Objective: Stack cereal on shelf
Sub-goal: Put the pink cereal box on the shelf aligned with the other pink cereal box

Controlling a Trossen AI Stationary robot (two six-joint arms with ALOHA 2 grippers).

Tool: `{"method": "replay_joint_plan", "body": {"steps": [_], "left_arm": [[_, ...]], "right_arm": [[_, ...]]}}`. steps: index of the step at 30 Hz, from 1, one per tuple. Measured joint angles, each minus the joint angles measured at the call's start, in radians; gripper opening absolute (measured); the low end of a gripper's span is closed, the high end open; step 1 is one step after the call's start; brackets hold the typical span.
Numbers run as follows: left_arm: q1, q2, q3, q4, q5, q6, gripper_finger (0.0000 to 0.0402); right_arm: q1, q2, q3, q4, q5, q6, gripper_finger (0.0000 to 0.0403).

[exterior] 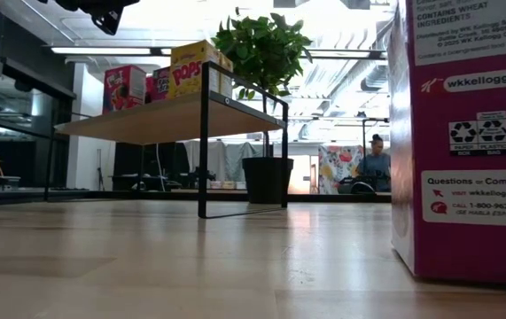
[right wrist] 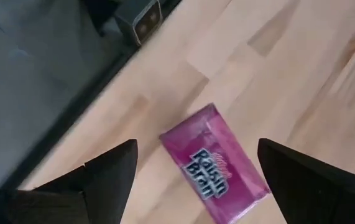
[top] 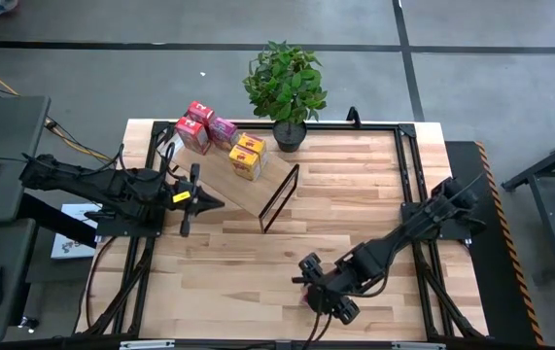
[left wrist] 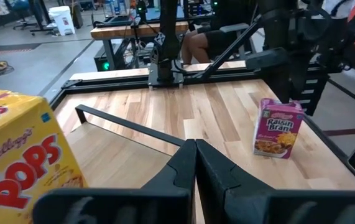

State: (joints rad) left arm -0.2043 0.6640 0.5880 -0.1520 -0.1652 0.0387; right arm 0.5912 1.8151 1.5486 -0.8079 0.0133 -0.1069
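The shelf (top: pixel 243 185) is a slanted light-wood board on a black wire frame, at the table's far left. Cereal boxes stand on it: two red (top: pixel 195 122), one pink (top: pixel 223 129) and two yellow (top: pixel 248 156). Another magenta-pink Raisin Bran box (right wrist: pixel 214 163) stands upright on the table near its front edge (left wrist: pixel 278 127). My right gripper (right wrist: pixel 196 152) hovers above this box, open, pointing steeply down, a finger on either side and apart from it. My left gripper (top: pixel 204 201) stays shut and level just in front of the shelf, next to a yellow Pops box (left wrist: pixel 22 155).
A potted plant (top: pixel 285 87) stands at the far edge beside the shelf. Black rails (top: pixel 408 175) run along the table's sides. Bare wood lies between the shelf and the magenta box. A person (exterior: pixel 375 164) sits in the room beyond.
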Motion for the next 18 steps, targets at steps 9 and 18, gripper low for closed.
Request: {"method": "replay_joint_plan", "body": {"steps": [9,18], "left_arm": [[0.0,0.0,0.0,0.0,-0.01,0.0,0.0],[0.0,0.0,0.0,0.0,-0.01,0.0,0.0]], "right_arm": [[-0.018,0.005,0.0,-0.047,-0.039,-0.035,0.0325],[-0.058,0.005,0.0,-0.088,-0.014,-0.153,0.0325]]}}
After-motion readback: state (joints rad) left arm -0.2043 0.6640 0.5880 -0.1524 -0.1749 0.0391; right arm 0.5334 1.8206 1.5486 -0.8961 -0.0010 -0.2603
